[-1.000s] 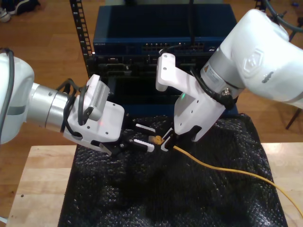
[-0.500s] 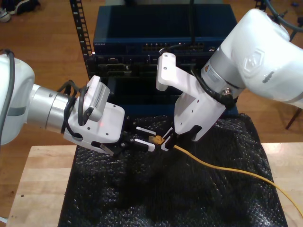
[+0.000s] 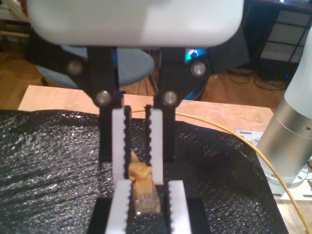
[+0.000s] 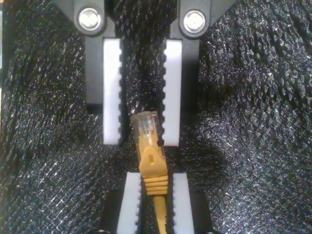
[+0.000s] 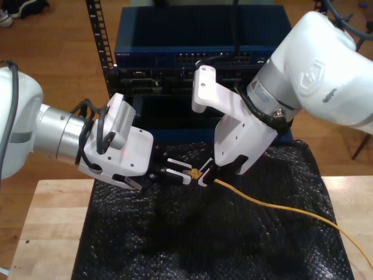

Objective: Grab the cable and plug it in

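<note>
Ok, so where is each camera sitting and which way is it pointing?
Exterior view: off the arms, high, looking down at the black mat and the rack behind it; both arms show.
First wrist view: on my first gripper, looking across the mat toward an arm base; my second gripper faces it.
Second wrist view: on my second gripper, looking down onto the mat; its pads clamp the cable.
Shared: both wrist views show the plug between my first gripper's open pads.

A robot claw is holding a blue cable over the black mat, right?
Not blue. The cable is yellow-orange, as the second wrist view shows. My second gripper does hold it over the black mat.
</note>
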